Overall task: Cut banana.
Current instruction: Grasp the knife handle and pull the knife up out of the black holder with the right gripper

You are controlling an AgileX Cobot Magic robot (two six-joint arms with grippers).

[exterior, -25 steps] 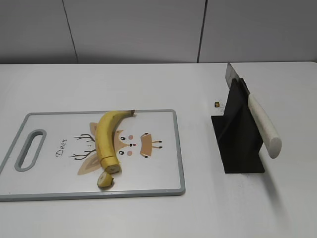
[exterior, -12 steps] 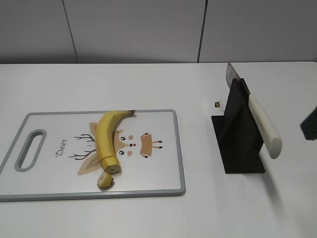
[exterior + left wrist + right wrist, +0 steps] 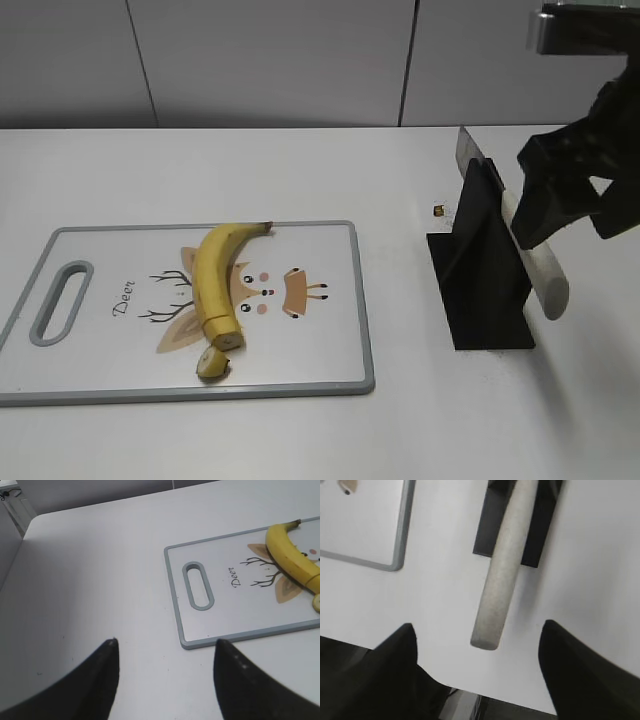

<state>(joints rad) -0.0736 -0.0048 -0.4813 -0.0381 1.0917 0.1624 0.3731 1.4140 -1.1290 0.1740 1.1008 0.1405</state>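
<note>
Banana whole only in exterior; right hand spread over knife handle.

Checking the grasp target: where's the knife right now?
In the exterior view, right side: the knife rests in the black stand, handle toward the camera, directly under the open right gripper.

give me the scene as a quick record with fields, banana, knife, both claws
banana: on the cutting board, near end cut flat, one cut-off slice beside it
knife: resting in the black stand, handle free
right claw: open, above the knife handle, not touching it
left claw: open, over bare table left of the board, holding nothing
</note>
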